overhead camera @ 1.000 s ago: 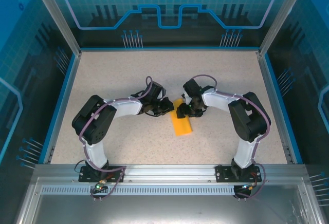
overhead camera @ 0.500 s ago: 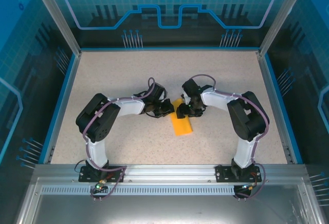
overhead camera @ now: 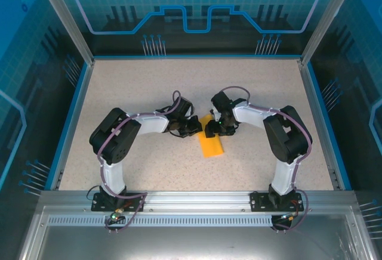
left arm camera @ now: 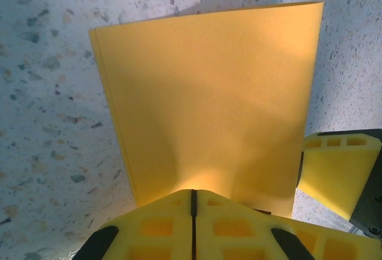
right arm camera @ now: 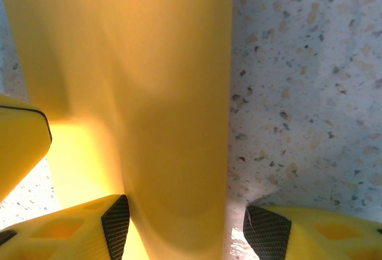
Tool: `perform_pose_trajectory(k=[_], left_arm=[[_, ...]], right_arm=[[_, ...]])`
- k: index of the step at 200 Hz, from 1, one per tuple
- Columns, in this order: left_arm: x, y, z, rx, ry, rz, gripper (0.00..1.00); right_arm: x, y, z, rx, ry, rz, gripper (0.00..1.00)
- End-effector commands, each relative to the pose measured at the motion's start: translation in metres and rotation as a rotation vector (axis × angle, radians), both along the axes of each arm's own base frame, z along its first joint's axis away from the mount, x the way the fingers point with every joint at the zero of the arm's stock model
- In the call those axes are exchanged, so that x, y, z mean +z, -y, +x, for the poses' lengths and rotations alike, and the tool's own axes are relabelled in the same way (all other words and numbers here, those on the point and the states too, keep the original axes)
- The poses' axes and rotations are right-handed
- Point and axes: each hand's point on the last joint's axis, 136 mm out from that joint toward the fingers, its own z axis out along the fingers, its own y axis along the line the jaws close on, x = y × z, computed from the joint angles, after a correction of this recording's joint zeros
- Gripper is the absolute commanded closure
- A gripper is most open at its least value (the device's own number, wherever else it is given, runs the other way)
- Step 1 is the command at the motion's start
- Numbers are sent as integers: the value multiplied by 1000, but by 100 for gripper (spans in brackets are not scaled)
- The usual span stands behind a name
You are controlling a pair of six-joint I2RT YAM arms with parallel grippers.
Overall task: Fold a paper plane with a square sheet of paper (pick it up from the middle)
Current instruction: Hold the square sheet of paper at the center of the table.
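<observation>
the left gripper [left arm camera: 193, 195] has its fingers pressed together, the seam between them closed, with the tips at one short end of the square sheet of paper [left arm camera: 209, 93]. whether a layer is caught in that seam or the tips just bear down on it, i cannot tell. the right gripper [right arm camera: 185, 236] is spread apart, one finger on either side of a long edge of the sheet and nothing clamped. the two heads sit very near each other at the far end of the paper.

the sheet is doubled over into a long strip, with stacked edges showing along one side. it lies in the middle of the table, running near to far.

risks, as i judge them:
- the two heads could bump, since they crowd the same end.
- the thin paper could slide on the smooth top if one tip pushes sideways, so the layers would skew and the next crease come out crooked.
- a pinch with too much bite could crumple or tear the end.
- the open right fingers could close on one layer alone and peel the fold apart.

the table [overhead camera: 149, 87] is pale speckled stone-look, flat and bare around the strip. blue printed walls [overhead camera: 197, 9] box it in, and a metal rail [overhead camera: 197, 197] runs along the near edge.
</observation>
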Motion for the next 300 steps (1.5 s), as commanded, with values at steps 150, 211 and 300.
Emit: perform_pose_trajectory(k=[150, 211, 300], left_arm=[[-43, -19, -26, -26, -122, 138, 98], [-56, -28, -36, -32, -151, 187, 99], [-63, -34, -39, -27, -173, 223, 100]], right_arm=[[-41, 7, -22, 20, -58, -33, 37], [76, 1, 15, -72, 190, 155, 35], [93, -48, 13, 16, 138, 399, 73]])
